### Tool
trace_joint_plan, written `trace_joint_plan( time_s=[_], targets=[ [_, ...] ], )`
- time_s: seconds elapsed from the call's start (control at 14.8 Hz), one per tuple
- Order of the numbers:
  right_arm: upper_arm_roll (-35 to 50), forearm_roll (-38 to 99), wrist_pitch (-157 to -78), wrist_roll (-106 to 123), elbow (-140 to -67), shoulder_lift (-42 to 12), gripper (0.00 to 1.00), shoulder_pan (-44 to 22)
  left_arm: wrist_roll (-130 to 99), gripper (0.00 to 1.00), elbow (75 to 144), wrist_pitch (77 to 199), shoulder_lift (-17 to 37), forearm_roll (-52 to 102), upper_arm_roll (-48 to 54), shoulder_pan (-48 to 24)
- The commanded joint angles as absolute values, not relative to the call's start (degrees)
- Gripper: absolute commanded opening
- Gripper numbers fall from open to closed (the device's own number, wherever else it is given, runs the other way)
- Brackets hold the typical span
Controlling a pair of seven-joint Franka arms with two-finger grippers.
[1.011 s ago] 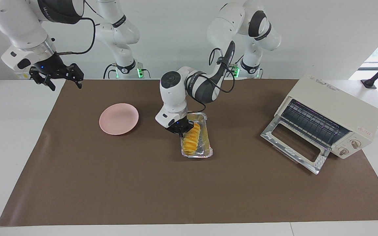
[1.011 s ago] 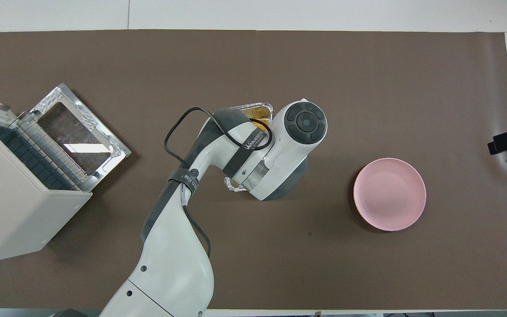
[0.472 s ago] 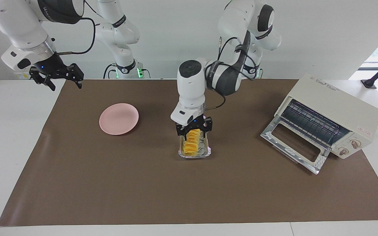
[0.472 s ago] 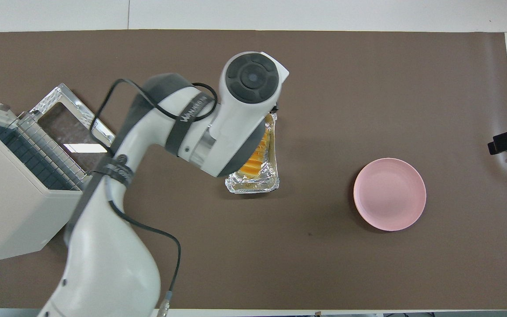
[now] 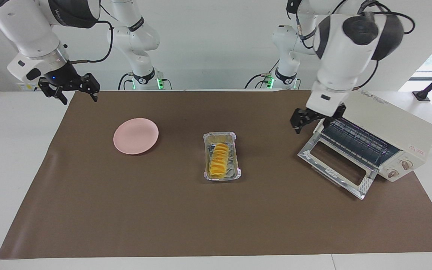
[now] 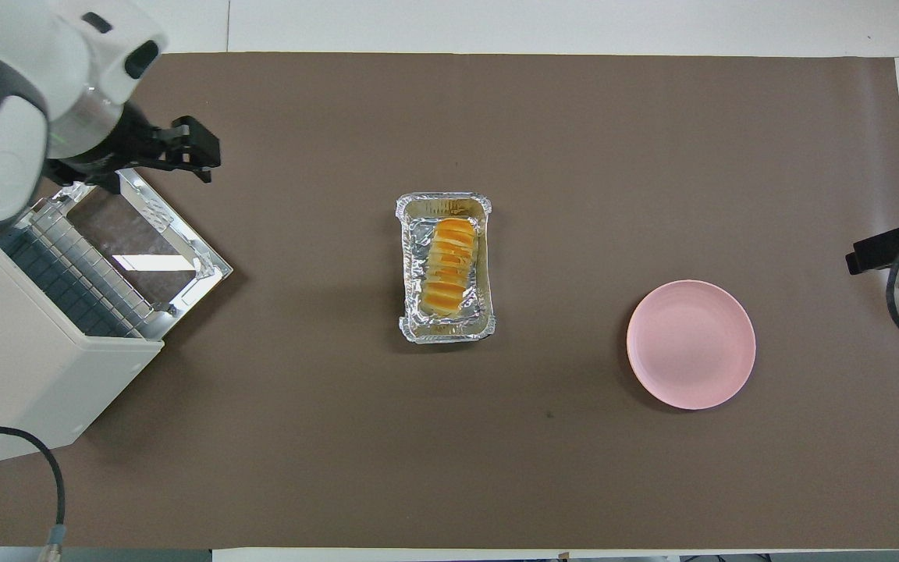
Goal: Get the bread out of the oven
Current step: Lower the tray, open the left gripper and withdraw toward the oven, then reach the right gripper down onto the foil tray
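The bread [image 5: 219, 159], a golden ridged loaf, lies in a silver foil tray [image 5: 205, 176] on the mat at mid-table; it also shows in the overhead view [image 6: 445, 265]. The cream-white oven [image 5: 381, 127] stands at the left arm's end with its glass door [image 5: 336, 168] dropped open and its wire rack bare. My left gripper [image 5: 301, 119] hangs open and empty in the air by the oven's upper front corner, over the edge of the open door [image 6: 145, 242]. My right gripper [image 5: 69, 88] is open, raised over the mat's corner at the right arm's end, and waits.
A pink plate [image 5: 135, 135] sits empty on the brown mat [image 5: 126, 210] toward the right arm's end, beside the foil tray. A black cable [image 6: 28, 453] runs by the oven at the table's edge.
My left gripper let go of the tray with the bread, rose and swung away to the oven's front corner. The tray stays at mid-table. The right arm barely moved.
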State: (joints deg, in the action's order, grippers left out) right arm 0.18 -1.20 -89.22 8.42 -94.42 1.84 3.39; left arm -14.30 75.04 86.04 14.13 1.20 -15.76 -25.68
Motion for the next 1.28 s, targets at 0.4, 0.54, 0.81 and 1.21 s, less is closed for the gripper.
trace_joint_plan(
  time_s=[0.4,0.54,0.81,1.21],
  targets=[
    [0.4,-0.5,-111.8,-24.6,-101.8,-8.1,1.00,-16.3,-4.3,1.00,88.7,78.8,0.1,1.8,-7.2,-11.0],
    [0.4,-0.4,-115.0,-28.6,-101.6,-10.5,1.00,-18.4,-4.2,1.00,88.8,78.8,0.2,1.9,0.4,-4.4],
    [0.4,-0.6,-117.1,-32.4,-100.2,-14.6,1.00,-21.5,-4.0,1.00,90.2,78.4,-1.5,2.1,2.2,-2.7],
    [0.3,-1.3,-118.0,-41.4,-92.6,-24.3,1.00,-27.3,-4.0,1.00,93.4,82.1,-3.1,1.7,4.0,-2.0]
  ],
)
